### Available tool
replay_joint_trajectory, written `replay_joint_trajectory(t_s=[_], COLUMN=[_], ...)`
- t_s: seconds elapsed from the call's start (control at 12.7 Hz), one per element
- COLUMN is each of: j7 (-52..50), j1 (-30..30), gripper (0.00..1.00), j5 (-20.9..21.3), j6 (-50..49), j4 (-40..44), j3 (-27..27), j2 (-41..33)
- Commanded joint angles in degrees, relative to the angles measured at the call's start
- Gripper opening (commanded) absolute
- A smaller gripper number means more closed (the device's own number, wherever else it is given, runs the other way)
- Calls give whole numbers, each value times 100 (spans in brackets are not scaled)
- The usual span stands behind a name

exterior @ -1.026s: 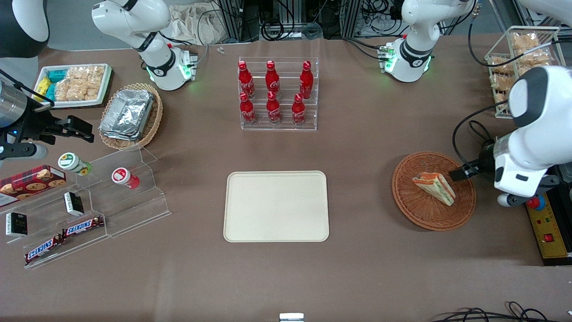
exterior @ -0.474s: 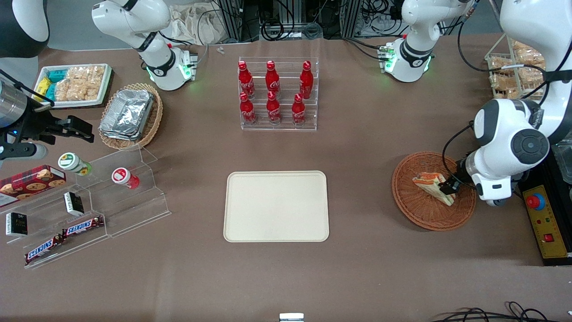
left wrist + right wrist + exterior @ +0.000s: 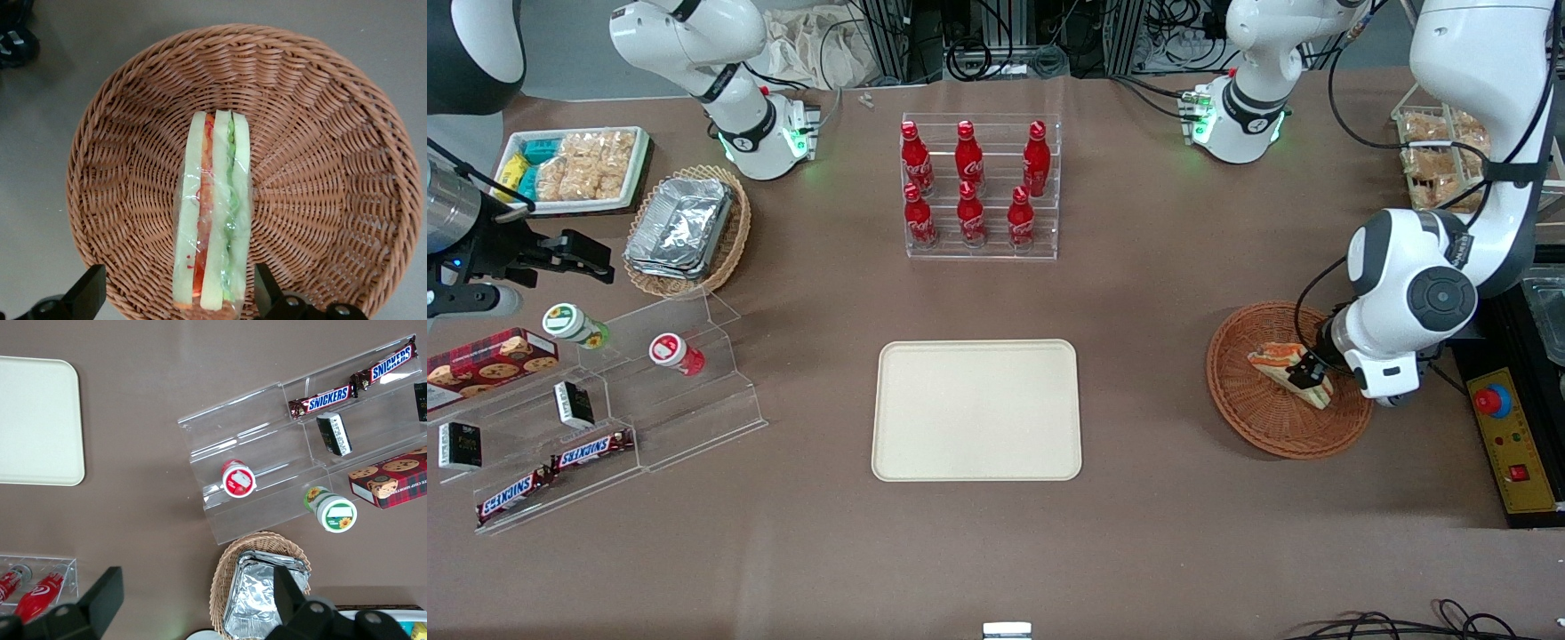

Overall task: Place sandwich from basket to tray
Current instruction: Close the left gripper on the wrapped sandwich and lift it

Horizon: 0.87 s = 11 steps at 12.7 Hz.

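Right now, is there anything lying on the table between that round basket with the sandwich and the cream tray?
No. In the front view only bare brown table separates the basket from the tray. The gripper is open above the sandwich.

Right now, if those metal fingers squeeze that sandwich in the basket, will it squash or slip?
Probably squashes a little: the sandwich shows soft pale bread and filling layers. Its shiny clear wrap may be slippery. It stands on edge in the basket, so a push could tip it. The open gripper is still above it.
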Motion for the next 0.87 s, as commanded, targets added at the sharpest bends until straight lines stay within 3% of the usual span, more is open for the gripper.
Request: replay_joint_trajectory(t_s=[0.0, 0.32, 0.39, 0.47, 0.55, 0.63, 0.79], j7=[-381, -576, -602, -672, -803, -840, -831], j1=[15, 7, 15, 7, -2, -11, -29], gripper=[100, 99, 81, 56, 24, 0, 0], j5=[159, 168, 159, 159, 168, 168, 168], j6=[293, 602, 602, 602, 602, 567, 479], j4=[-72, -19, 7, 25, 42, 69, 173], j3=[90, 99, 91, 91, 91, 91, 82], j2=[146, 489, 489, 489, 489, 463, 349])
